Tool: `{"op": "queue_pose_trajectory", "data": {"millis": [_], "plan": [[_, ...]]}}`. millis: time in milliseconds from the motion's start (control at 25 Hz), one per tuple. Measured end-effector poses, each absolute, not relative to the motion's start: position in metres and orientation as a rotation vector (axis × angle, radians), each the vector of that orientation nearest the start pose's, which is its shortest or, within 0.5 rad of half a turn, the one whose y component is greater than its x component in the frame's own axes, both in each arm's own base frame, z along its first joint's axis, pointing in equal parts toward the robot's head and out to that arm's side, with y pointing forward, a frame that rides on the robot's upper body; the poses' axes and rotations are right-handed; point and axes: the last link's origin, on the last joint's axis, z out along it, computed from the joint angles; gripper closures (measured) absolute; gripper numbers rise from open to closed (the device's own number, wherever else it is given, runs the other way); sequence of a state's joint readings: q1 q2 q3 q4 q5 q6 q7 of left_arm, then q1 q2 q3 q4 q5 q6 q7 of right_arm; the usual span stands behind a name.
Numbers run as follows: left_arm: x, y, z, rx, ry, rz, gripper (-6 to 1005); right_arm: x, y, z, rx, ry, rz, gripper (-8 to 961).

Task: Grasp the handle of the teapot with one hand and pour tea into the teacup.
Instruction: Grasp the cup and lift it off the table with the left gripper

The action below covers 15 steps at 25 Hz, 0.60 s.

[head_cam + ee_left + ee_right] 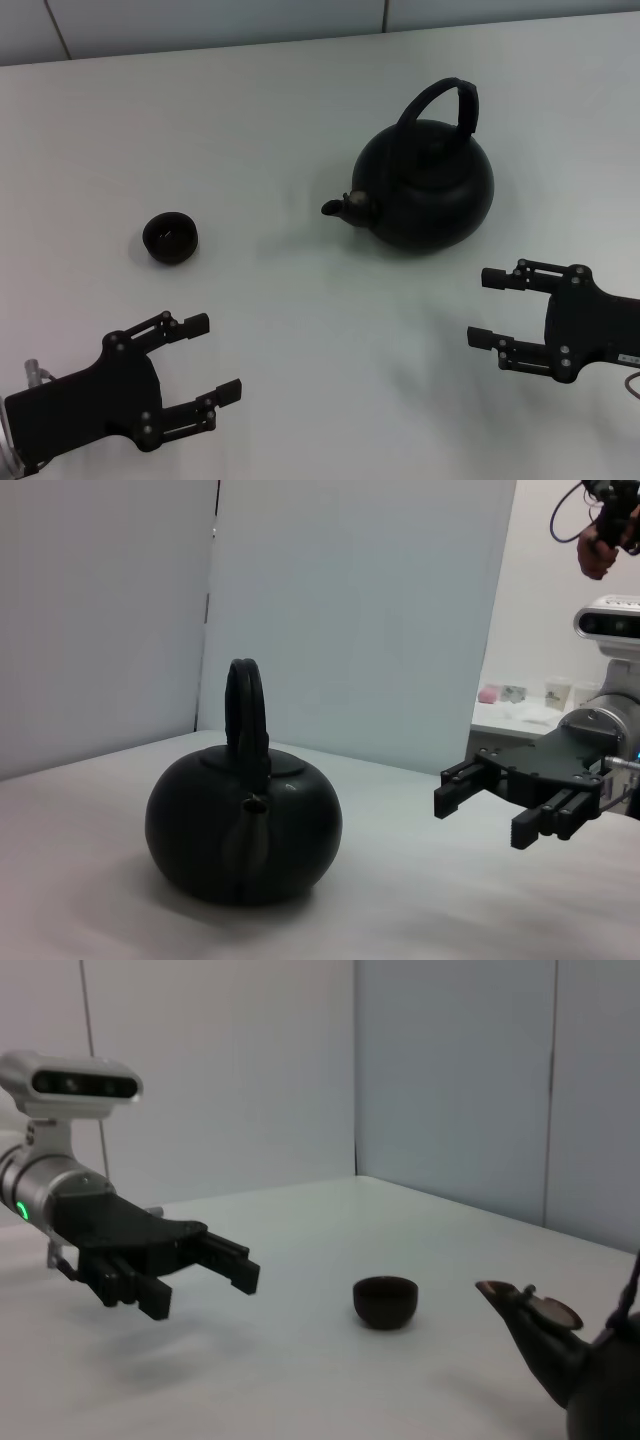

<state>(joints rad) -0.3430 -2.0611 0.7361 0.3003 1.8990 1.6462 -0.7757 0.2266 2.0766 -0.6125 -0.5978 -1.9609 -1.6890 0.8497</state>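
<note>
The matte black teapot (425,190) stands upright on the white table, right of centre, its spout (345,206) pointing left toward the teacup. Its arched black handle (445,102) loops over the lid. The tiny black teacup (169,237) sits at the left. My right gripper (490,308) is open and empty, near and right of the teapot, apart from it. My left gripper (213,357) is open and empty, near the front left, below the teacup. The left wrist view shows the teapot (243,827) and the right gripper (495,805). The right wrist view shows the teacup (386,1301), the spout (530,1322) and the left gripper (205,1280).
The white table (300,320) runs back to grey wall panels (200,20). A side table with small cups (530,695) shows far off in the left wrist view.
</note>
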Motion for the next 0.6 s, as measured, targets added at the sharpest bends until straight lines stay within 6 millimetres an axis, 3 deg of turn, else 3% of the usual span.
{"op": "queue_pose_trajectory", "data": {"millis": [600], "plan": [[-0.3115,0.2297,-0.0443,-2.709,-0.344,-0.855,198,0.3377,0.2251,0.0015,-2.616,0.338,0.681,278]]}}
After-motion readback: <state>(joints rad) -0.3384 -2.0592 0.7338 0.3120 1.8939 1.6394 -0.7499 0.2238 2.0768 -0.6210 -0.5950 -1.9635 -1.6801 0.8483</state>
